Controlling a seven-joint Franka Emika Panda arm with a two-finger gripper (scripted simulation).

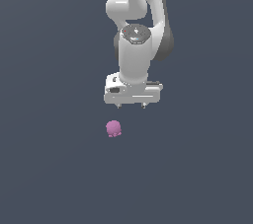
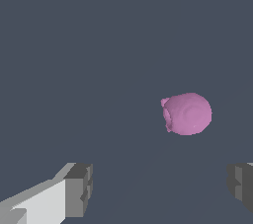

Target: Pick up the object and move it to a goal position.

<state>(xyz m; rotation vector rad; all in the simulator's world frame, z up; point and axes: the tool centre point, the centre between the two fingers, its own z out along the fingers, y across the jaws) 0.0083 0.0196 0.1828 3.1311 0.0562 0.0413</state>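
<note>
My claw (image 1: pixel 131 105): I am hanging it above the table (image 1: pixel 49 168), fingertips pointing down, spread wide and released, grasping nothing.

Fingertips (image 2: pixel 79 188): in the wrist view I am seeing the two dark pads far apart, with bare table between them.

Object (image 1: pixel 113 128): a small pink-purple rounded blob is sitting on the table, below my claw and apart from it, touching neither finger.

Offset from claw: the object is not lying on the line between my fingertips. In the wrist view the object (image 2: pixel 187 113) is showing ahead of the gap and closer to one finger than the other; in the exterior view it is sitting below the claw and toward the exterior view's left.

Long axis: the object is nearly round, so I am judging that no wrist turn is needed.

Next move, my judgement: I am needing to slide sideways until the gap is centred over the object, then go down.

Goal position: no marker is showing.
</note>
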